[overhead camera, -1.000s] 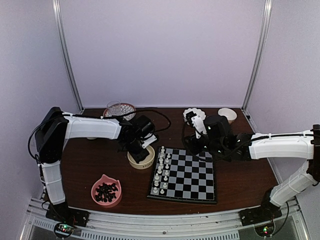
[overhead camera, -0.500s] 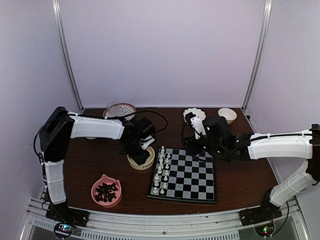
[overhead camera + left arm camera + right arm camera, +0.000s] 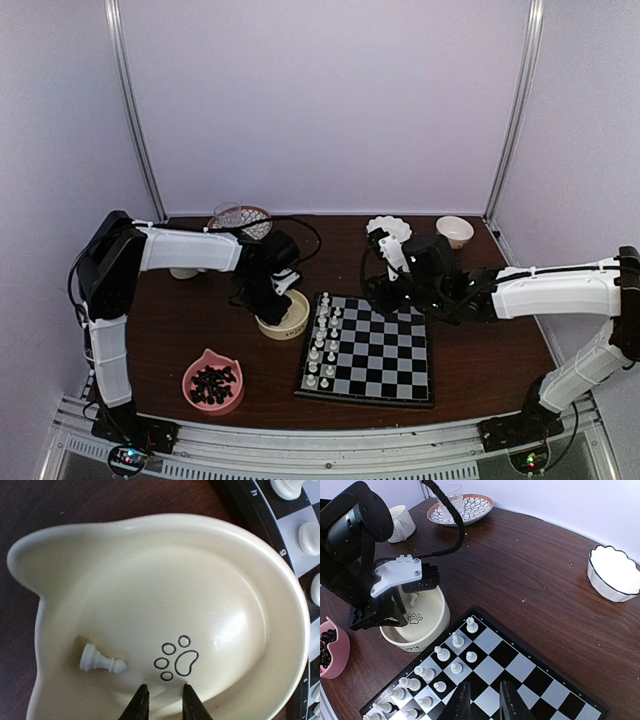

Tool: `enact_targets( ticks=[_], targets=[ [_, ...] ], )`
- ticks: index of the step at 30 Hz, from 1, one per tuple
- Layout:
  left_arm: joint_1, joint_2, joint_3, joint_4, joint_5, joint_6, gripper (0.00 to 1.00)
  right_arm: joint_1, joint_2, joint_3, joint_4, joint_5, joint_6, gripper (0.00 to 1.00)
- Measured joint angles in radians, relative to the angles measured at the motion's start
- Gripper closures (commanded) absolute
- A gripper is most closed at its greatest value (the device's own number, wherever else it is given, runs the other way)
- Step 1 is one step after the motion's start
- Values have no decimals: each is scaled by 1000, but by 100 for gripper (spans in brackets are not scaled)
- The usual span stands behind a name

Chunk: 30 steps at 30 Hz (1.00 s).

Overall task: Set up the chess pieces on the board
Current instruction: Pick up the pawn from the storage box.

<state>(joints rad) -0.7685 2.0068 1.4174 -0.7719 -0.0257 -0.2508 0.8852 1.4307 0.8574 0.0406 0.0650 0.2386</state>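
— Left tool narrow, empty, in the paw-print bowl just left of the board; one pawn lies in it.
— We read "h" on the board's rim. Right tool narrow, empty, above the board.

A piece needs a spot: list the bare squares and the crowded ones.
Free: the board's right columns, from the white pieces to its right edge; also table beyond that edge. Crowded: the board's left two columns, and the cream bowl with the left claw in it.
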Motion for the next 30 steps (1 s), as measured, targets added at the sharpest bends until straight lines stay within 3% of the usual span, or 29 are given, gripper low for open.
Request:
enact_targets(
  ticks=[15, 30],
  targets=[
    [-1, -202, -153, 130, -24, -27, 60, 0, 3, 0, 0, -5, 0, 77],
    [-1, -96, -143, 195, -86, -146, 57, 0, 4, 0, 0, -5, 0, 77]
  ],
)
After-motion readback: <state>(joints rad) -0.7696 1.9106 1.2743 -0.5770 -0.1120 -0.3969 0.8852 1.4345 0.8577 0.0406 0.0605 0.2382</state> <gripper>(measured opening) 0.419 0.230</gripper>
